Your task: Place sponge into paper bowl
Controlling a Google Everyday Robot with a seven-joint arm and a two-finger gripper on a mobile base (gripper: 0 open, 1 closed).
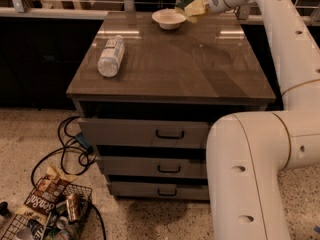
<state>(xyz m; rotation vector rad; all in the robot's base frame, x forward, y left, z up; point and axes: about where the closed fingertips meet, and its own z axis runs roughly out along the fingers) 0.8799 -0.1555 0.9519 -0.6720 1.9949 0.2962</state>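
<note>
The sponge (193, 9) is up off the tabletop (200, 64), just beside the right rim of the paper bowl (168, 18) at the far edge. The gripper (202, 5) reaches in from the right and pinches the sponge. A clear plastic bottle (111, 56) lies on its side, well apart to the left

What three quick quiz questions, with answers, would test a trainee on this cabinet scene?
1. True or false: the sponge already lies inside the paper bowl.
2. The bottle is: A upright, B lying on its side, C inside the bowl.
3. What does the end effector, raised beside the bowl's rim at the cabinet's far edge, grip?
Key: 1 false; 2 B; 3 the sponge.
</note>
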